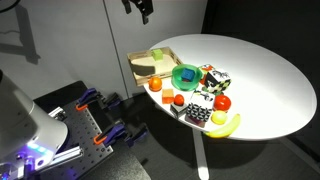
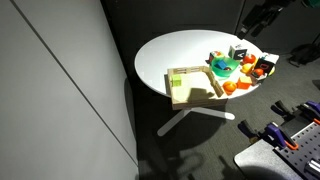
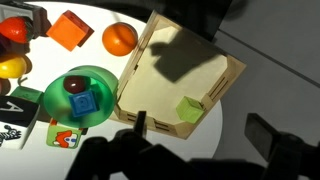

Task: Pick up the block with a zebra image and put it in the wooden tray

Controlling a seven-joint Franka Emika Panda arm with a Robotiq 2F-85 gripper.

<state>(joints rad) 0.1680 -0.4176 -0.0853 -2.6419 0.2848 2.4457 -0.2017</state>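
Gripper (image 1: 140, 8) high above the far side of the white table (image 1: 270, 90) in an exterior view, well apart from everything on it and too small there for reading the jaws. On the tabletop, block with a zebra image (image 1: 214, 78) just beside the green bowl (image 1: 185, 75), among other toys. On the bowl's opposite side, wooden tray (image 1: 148, 66) close to the table's rim.

In an exterior view from another angle, gripper (image 2: 262, 15) up in the dark top corner. Tray (image 2: 193, 86) nearest the camera, bowl (image 2: 223, 68) behind it, block too small to pick out with certainty.

Wrist view: fingers (image 3: 272, 138) spread wide, nothing between them, looking down on tray and bowl. Inside the tray only a small green cube (image 3: 190, 108). Black-and-white piece (image 3: 14, 130) cut by the left edge past the bowl, probably the zebra block.

Judged barely begun: nothing grasped, nothing delivered. Left to do: travel across to the block, descent, grasp, lift, carry to the tray, release.
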